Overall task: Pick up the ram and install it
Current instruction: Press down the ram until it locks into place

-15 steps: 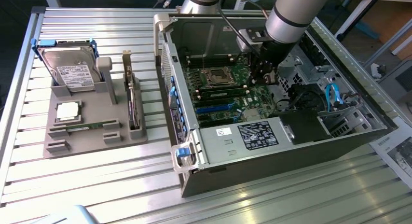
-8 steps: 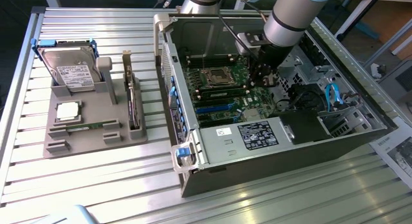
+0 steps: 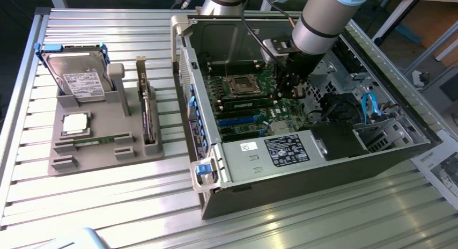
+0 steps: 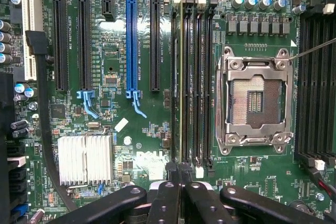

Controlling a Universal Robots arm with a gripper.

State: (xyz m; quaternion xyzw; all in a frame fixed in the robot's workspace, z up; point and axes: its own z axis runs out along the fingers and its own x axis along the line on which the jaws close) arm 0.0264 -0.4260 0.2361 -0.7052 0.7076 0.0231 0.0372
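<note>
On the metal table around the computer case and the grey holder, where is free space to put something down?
The slatted table is bare in front of the grey holder and the computer case, and behind the holder, beyond the hard drive. The strip between holder and case is narrow. Inside the case it is crowded: the gripper hangs over the motherboard.

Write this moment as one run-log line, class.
arm: inside open computer case | gripper: shut, tips at ram end | ram: edge-up in slot beside CPU socket

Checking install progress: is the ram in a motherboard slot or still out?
In a slot. The ram stands edge-on in a memory slot beside the empty CPU socket, with the shut claw at its end.
</note>
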